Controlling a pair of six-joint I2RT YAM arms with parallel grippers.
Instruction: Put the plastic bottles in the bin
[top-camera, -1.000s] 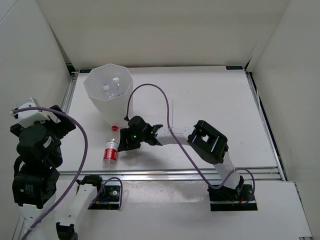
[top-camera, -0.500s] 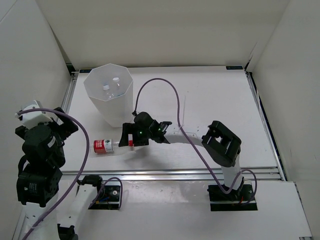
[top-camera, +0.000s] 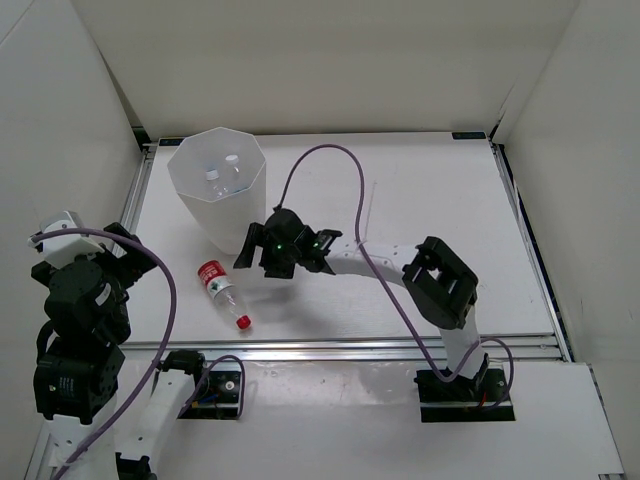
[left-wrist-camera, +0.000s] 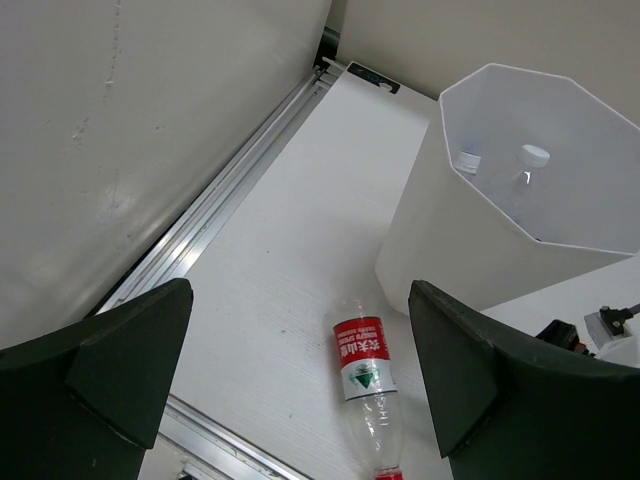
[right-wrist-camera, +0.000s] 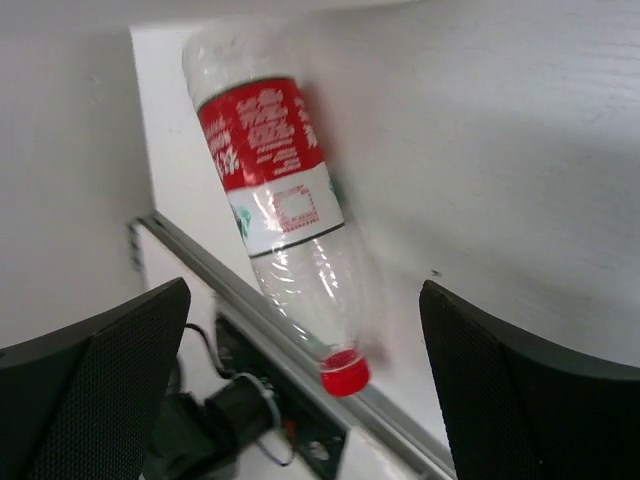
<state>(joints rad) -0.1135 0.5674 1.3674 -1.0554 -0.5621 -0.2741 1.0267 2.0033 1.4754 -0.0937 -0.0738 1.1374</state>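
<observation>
Just ahead of the right pincer (right-wrist-camera: 300, 295), past its fingertips and touching neither of them, the red-labelled bottle (right-wrist-camera: 275, 200) lies on its side on the table (right-wrist-camera: 500, 130), its red cap (right-wrist-camera: 345, 375) pointing toward the table's near edge. That pincer's jaws stand wide apart and hold nothing. Close beside it stands the bin (top-camera: 217, 215), upright, with two clear bottles (top-camera: 232, 158) inside. Well off on the far side of the bottle from it, the left pincer (left-wrist-camera: 300, 290) hangs raised at the table's left edge, its jaws likewise spread wide and empty. Seen from there, the bottle lies below, between its fingers (left-wrist-camera: 130, 360), with the bin just beyond and to the right, near the bottle's base end.
</observation>
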